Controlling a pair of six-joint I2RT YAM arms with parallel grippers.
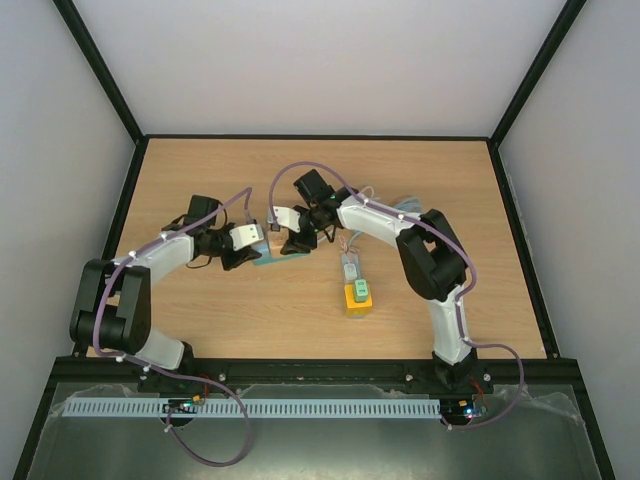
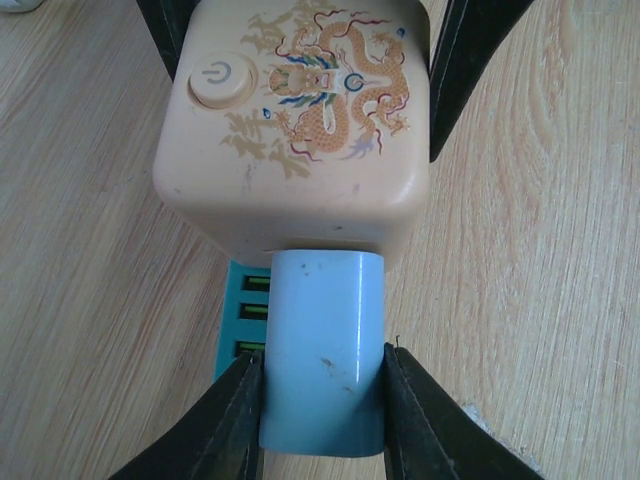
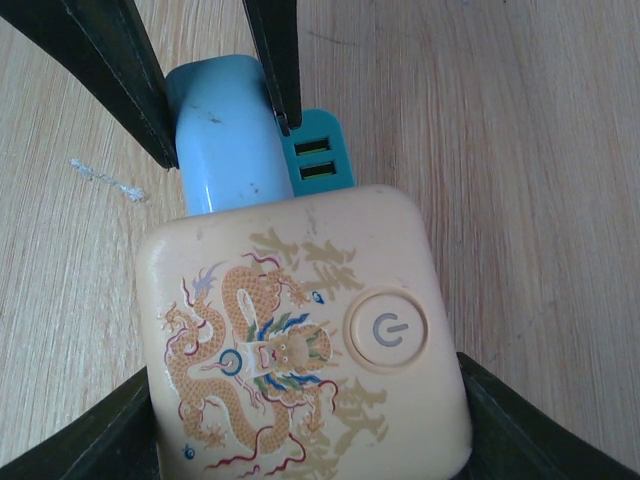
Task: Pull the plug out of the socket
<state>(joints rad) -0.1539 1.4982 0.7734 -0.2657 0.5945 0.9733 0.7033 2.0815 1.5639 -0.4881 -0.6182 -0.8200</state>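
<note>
Your left hand (image 2: 322, 415) is clamped on the light blue plug (image 2: 322, 330), with one black finger pressed to each side of it. The plug sits seated in the cream socket (image 2: 300, 120), its far end flush against the cube's side face, with no gap showing. Your right hand (image 3: 310, 430) grips that socket from the opposite side, a finger tight against each flank of the cube. On the top face you can see the round power button (image 2: 217, 83) beside the dragon print (image 2: 335, 80). A teal USB strip (image 2: 245, 310) with green ports peeks out just beside the plug, low against the tabletop (image 2: 520, 250). From above, both arms meet near the middle of the tabletop, wrists facing each other with the socket between them. A yellow and green block (image 1: 358, 297) lies apart, nearer your right arm, untouched by either hand.
</note>
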